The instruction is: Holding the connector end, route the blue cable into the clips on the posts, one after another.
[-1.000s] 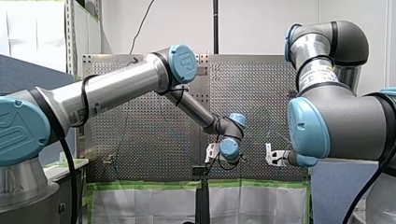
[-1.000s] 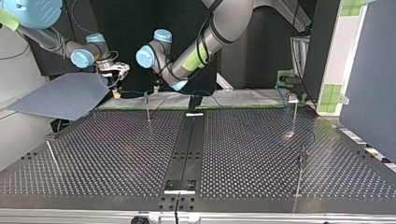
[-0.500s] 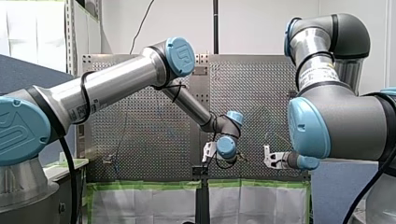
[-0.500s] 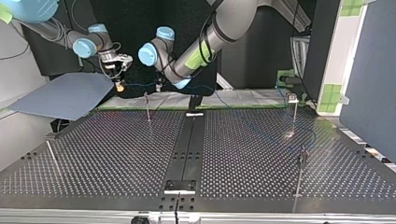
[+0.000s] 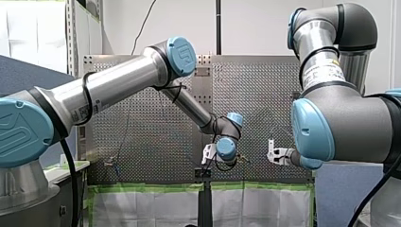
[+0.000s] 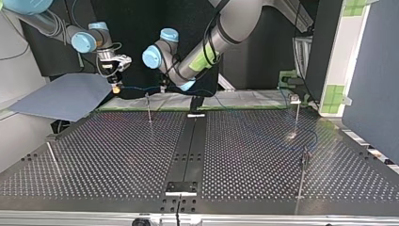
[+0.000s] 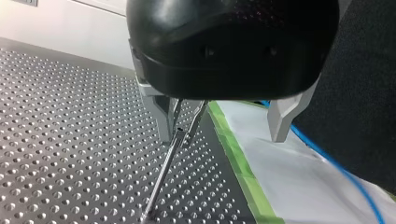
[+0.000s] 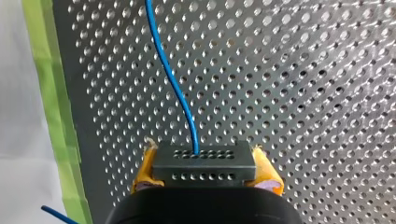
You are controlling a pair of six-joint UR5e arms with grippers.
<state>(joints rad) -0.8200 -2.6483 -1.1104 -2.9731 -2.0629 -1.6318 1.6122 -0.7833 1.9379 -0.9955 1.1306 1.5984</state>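
Right wrist view: a black connector block [image 8: 204,166] is pinched in my right tool [image 8: 204,173], its thin blue cable [image 8: 175,86] trailing over the perforated metal tabletop [image 8: 303,70]. My left tool [image 7: 224,123] is spread beside a slim metal post [image 7: 164,170].

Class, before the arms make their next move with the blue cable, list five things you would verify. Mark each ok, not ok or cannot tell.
1. Connector clamped in my right pincer: ok, a yellow pad presses each side.
2. Blue cable leaves the connector unkinked: ok, it shows only a gentle curve.
3. My left pincer open: ok, its fingers stand well apart.
4. Cable seated in the clip of the near post, by one left finger: not ok, no cable shows in it; the cable runs by the other finger.
5. Cable in the clip of the far post, at the top view's right: cannot tell, too small.
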